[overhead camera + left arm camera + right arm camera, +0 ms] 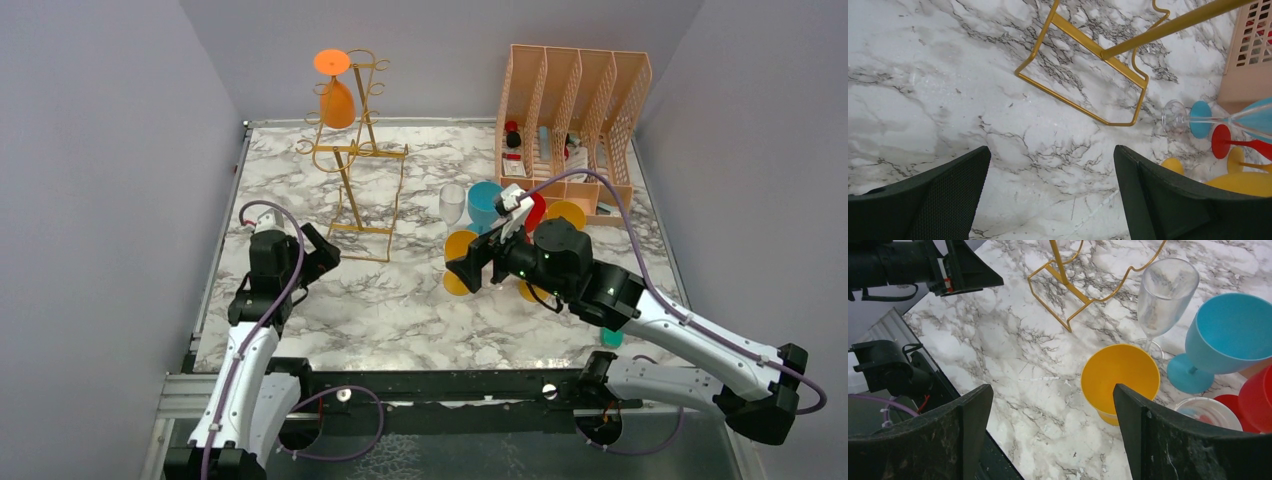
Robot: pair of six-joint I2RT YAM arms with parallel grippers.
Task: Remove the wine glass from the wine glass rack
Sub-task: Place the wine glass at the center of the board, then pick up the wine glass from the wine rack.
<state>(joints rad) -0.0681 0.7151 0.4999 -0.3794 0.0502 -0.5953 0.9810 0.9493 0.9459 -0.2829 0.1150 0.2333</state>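
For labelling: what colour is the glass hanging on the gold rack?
Orange. The wine glass hangs inverted on the rack; clearest in the top external view.

The marble table (400,300) lies open in front of the gold rack (360,150); on its right side, a crowd of glasses (485,205) and the peach organiser (570,90) block the way
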